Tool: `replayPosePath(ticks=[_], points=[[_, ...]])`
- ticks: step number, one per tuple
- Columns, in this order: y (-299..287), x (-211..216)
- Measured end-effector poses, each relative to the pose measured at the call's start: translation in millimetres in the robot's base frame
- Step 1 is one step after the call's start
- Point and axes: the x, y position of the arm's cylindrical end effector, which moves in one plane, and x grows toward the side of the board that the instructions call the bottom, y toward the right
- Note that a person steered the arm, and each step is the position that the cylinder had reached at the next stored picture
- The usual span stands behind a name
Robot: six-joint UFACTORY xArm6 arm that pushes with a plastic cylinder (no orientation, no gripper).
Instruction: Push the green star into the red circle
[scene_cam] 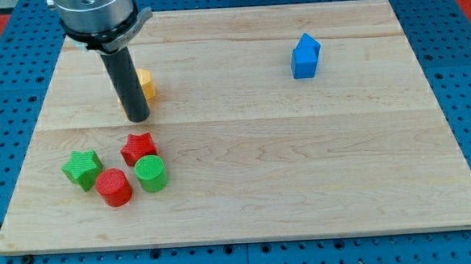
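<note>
The green star (81, 168) lies near the view's bottom left of the wooden board (302, 169). The red circle (113, 187), a short cylinder, sits just to its lower right, touching or nearly touching it. My tip (138, 118) is the lower end of the dark rod, above and to the right of both, just above the red star (138, 147). It touches none of the lower blocks.
A green cylinder (151, 173) stands right of the red circle, below the red star. A yellow block (145, 84) sits partly hidden behind the rod. A blue block (305, 56) is at the view's upper right.
</note>
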Motion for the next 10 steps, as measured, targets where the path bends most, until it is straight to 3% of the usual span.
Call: replayPosePath(ticks=[2,3,4,8,9,10], points=[[23,-10],[68,7],[57,24],[-93,30],[-90,76],[-84,93]])
